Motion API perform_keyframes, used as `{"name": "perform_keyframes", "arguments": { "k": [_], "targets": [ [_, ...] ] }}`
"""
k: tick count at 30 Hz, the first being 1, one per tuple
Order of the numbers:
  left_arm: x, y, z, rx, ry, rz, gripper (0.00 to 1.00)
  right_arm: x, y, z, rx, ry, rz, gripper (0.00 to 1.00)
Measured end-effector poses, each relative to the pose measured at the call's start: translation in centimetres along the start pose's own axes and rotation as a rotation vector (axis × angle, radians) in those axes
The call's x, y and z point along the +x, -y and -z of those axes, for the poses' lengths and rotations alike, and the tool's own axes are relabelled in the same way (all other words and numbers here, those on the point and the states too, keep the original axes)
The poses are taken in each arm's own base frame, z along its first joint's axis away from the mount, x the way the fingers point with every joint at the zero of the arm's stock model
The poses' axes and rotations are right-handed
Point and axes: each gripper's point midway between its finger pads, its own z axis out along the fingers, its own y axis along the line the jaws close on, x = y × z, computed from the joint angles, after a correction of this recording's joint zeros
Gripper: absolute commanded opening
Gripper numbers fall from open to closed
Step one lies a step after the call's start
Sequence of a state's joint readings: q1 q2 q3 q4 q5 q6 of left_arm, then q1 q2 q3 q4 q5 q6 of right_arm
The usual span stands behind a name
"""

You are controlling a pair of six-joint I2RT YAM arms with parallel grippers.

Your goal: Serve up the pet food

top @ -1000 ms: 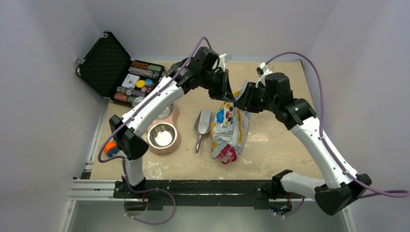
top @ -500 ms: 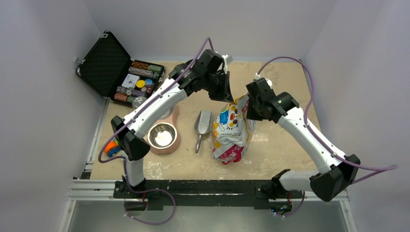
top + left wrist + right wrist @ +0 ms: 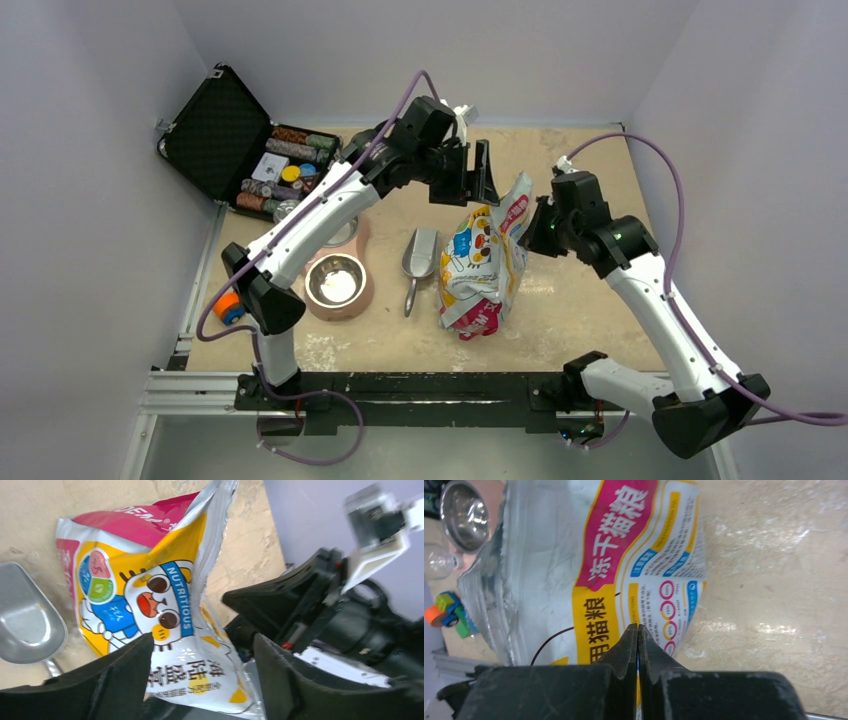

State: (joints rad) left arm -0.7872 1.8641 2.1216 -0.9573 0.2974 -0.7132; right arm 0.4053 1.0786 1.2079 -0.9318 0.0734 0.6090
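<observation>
The pet food is hidden inside the glossy white bag [image 3: 478,262], which stands upright mid-table with its top still closed. My left gripper [image 3: 478,172] hovers open over the bag's upper left edge. In the left wrist view the bag [image 3: 150,575] has its top corner lying loose between the spread fingers of that gripper [image 3: 202,640]. My right gripper [image 3: 534,222] is shut and empty just right of the bag's top. The right wrist view shows this gripper [image 3: 638,626] shut on nothing, with the bag [image 3: 624,540] beyond.
A steel scoop [image 3: 418,256] lies left of the bag. A steel bowl [image 3: 336,280] sits in a pink stand [image 3: 362,302]. An open black case [image 3: 240,140] of coloured chips stands at the back left. Coloured toy blocks [image 3: 228,306] lie at the left edge.
My left gripper has opened and let go of the bag's top. My right gripper closed and moved away to the right of the bag.
</observation>
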Motion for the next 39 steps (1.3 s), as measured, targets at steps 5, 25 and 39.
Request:
{"name": "perform_keyframes", "arguments": {
  "k": [5,25,39],
  "targets": [
    [-0.8,0.8,0.8,0.007,0.026,-0.009,0.72,0.8,-1.7,-0.1,-0.095,-0.041,-0.001,0.0],
    [1.4,0.3,-2.7,0.01,-0.102,0.02,0.4,0.4,-2.8,0.6,-0.159,-0.025,0.0,0.0],
    [2.2,1.6,-3.7,0.113,-0.159,0.019,0.0,-0.3,-3.4,2.0,-0.198,0.008,0.013,0.22]
  ]
}}
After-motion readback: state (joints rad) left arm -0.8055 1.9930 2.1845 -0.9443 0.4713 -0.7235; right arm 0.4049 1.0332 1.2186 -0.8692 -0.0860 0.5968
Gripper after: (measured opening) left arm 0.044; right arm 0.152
